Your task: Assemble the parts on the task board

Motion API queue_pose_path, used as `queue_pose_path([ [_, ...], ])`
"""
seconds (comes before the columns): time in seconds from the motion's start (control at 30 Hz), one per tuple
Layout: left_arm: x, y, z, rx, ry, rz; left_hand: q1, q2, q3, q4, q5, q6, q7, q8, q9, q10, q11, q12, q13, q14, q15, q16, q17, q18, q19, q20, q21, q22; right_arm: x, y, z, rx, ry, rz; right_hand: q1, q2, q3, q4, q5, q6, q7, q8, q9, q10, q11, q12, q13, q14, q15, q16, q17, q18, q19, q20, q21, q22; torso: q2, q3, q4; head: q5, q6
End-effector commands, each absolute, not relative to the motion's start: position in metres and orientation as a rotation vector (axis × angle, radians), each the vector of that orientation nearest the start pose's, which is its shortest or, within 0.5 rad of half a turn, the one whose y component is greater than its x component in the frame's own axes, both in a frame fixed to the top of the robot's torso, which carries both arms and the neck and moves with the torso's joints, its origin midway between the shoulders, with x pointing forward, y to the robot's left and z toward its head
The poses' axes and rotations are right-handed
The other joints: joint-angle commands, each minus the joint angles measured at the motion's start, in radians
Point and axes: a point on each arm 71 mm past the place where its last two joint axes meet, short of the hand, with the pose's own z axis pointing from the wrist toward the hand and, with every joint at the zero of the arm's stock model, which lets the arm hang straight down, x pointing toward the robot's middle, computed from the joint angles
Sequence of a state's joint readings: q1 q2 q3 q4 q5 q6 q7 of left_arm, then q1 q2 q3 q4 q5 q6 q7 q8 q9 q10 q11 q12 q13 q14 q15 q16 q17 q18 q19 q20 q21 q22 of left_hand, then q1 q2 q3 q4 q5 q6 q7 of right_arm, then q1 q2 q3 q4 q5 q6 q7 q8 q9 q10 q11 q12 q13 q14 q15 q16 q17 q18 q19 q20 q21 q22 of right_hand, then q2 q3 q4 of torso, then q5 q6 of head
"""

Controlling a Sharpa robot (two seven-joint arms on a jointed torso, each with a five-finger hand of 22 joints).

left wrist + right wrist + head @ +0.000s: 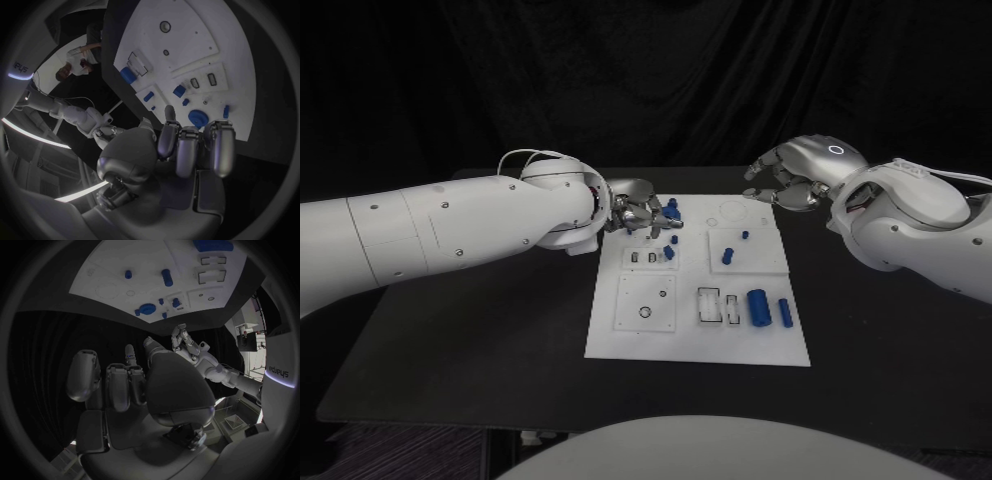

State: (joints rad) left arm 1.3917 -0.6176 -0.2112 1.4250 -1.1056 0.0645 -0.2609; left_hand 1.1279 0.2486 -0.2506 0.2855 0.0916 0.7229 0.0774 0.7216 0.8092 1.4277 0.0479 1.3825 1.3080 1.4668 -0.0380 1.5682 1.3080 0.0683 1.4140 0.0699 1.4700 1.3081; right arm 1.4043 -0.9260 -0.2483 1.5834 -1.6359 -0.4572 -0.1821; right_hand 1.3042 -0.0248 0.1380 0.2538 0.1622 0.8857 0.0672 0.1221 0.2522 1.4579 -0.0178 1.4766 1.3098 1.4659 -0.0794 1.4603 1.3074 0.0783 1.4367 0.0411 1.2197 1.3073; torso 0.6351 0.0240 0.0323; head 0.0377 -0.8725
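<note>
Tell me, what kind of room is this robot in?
Probably a robot test lab. A black table stands before dark curtains, with a white task board holding small blue parts. The left robot hand and right robot hand hover over its far end.

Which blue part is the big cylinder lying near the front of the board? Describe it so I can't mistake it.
Start at the white task board in the middle of the black table. Go to the board's near right corner, toward the robot: two blue parts lie there side by side. The big cylinder is the thicker one, on the left, next to the slimmer blue piece by the board's right edge.
</note>
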Motion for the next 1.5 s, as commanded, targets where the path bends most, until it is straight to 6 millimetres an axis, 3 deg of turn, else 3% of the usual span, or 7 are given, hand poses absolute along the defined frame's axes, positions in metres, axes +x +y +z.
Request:
queue_pose_path([
  [0.03, 0.502, 0.123, -0.191, 0.171, 2.246, -0.475, -0.040, -0.004, -0.018, 0.001, -0.020, 0.000, -0.003, -0.008, 0.024, 0.143, -0.045, 0.188, 0.263, 0.104, -0.008, 0.003, 0.263, -0.013, -0.005, -0.003, -0.005, 0.054, 0.483, -0.232, -0.152, -0.307, 1.521, 0.397, 0.000, 0.003, 0.001, 0.006, 0.005, 0.005, -0.001, -0.003, -0.001, 0.014, 0.000, 0.003, 0.185, 0.071, 0.006, 0.004, 0.181, -0.009, 0.007, -0.001, 0.002, 0.174, 0.000, 0.0000, 0.0035, -0.007, 0.000],
  [0.27, 0.499, 0.114, -0.192, 0.184, 2.274, -0.418, -0.136, -0.042, -0.063, 0.002, -0.038, -0.055, 0.033, -0.092, 0.093, 0.143, -0.006, 0.188, 0.263, 0.104, 0.030, 0.003, 0.263, 0.015, -0.133, 0.026, -0.095, -0.062, 0.485, -0.233, -0.152, -0.304, 1.526, 0.387, -0.001, 0.002, 0.001, 0.007, 0.009, 0.004, -0.001, -0.004, -0.002, 0.011, 0.000, 0.001, 0.183, 0.070, 0.006, 0.001, 0.179, -0.009, 0.006, -0.001, -0.001, 0.173, 0.000, 0.0005, 0.0007, -0.015, 0.000],
  [0.47, 0.497, 0.113, -0.193, 0.194, 2.300, -0.377, -0.156, -0.052, -0.091, -0.002, -0.040, -0.109, 0.082, -0.174, 0.159, -0.085, 0.049, 0.065, 0.164, 0.005, 0.088, -0.036, 0.193, 0.050, -0.366, 0.073, -0.225, -0.200, 0.486, -0.236, -0.152, -0.300, 1.525, 0.379, -0.001, 0.002, 0.001, 0.007, 0.010, 0.004, -0.001, -0.004, -0.002, 0.011, 0.000, 0.000, 0.182, 0.069, 0.006, -0.001, 0.178, -0.008, 0.005, -0.001, -0.002, 0.172, 0.001, -0.0006, 0.0031, -0.019, 0.000],
  [0.87, 0.493, 0.109, -0.194, 0.256, 2.320, -0.447, -0.101, -0.074, -0.040, -0.057, -0.040, -0.172, 0.144, -0.316, 0.246, -0.866, 0.125, -0.327, -0.059, -0.801, 0.169, -0.361, -0.254, 0.085, -0.745, 0.143, -0.508, -0.362, 0.488, -0.239, -0.155, -0.294, 1.527, 0.371, -0.003, 0.002, 0.001, 0.009, 0.021, 0.008, 0.000, -0.005, -0.003, 0.007, 0.001, -0.004, 0.179, 0.068, 0.007, -0.005, 0.175, -0.008, 0.004, -0.001, -0.003, 0.172, 0.001, -0.0015, 0.0039, -0.017, 0.000],
  [1.07, 0.490, 0.109, -0.196, 0.296, 2.352, -0.458, -0.125, -0.101, -0.067, -0.046, -0.043, -0.195, 0.150, -0.327, 0.263, -0.813, 0.133, -0.289, -0.033, -0.739, 0.177, -0.311, -0.212, 0.083, -0.756, 0.149, -0.508, -0.345, 0.488, -0.240, -0.158, -0.293, 1.533, 0.368, -0.003, 0.003, 0.001, 0.010, 0.027, 0.010, 0.000, -0.005, -0.004, 0.006, 0.001, -0.005, 0.178, 0.067, 0.007, -0.006, 0.174, -0.008, 0.004, -0.001, -0.004, 0.172, 0.002, -0.0014, 0.0026, -0.013, 0.000],
  [1.3, 0.491, 0.110, -0.195, 0.299, 2.346, -0.481, -0.117, -0.077, -0.078, -0.044, -0.042, -0.123, 0.114, -0.213, 0.391, 0.026, 0.093, 0.140, 0.226, 0.067, 0.139, -0.002, 0.240, 0.071, -0.492, 0.142, -0.271, -0.114, 0.488, -0.242, -0.161, -0.292, 1.540, 0.365, 0.000, 0.002, 0.003, 0.009, 0.037, 0.012, -0.001, -0.006, -0.005, 0.007, 0.001, -0.004, 0.179, 0.069, 0.007, -0.001, 0.178, -0.010, 0.006, -0.001, 0.003, 0.173, 0.001, -0.0019, 0.0052, -0.014, 0.000],
  [1.5, 0.494, 0.108, -0.192, 0.275, 2.293, -0.540, -0.096, -0.058, -0.050, -0.068, -0.034, -0.051, 0.075, -0.151, 0.492, 0.143, 0.050, 0.188, 0.263, 0.104, 0.099, 0.003, 0.263, 0.007, -0.158, 0.107, -0.076, 0.084, 0.488, -0.242, -0.162, -0.292, 1.542, 0.363, 0.000, 0.002, 0.004, 0.009, 0.041, 0.012, 0.000, -0.007, -0.006, 0.008, 0.001, -0.004, 0.179, 0.070, 0.007, 0.002, 0.180, -0.010, 0.008, -0.001, 0.008, 0.175, 0.002, -0.0015, 0.0037, -0.015, 0.000],
])
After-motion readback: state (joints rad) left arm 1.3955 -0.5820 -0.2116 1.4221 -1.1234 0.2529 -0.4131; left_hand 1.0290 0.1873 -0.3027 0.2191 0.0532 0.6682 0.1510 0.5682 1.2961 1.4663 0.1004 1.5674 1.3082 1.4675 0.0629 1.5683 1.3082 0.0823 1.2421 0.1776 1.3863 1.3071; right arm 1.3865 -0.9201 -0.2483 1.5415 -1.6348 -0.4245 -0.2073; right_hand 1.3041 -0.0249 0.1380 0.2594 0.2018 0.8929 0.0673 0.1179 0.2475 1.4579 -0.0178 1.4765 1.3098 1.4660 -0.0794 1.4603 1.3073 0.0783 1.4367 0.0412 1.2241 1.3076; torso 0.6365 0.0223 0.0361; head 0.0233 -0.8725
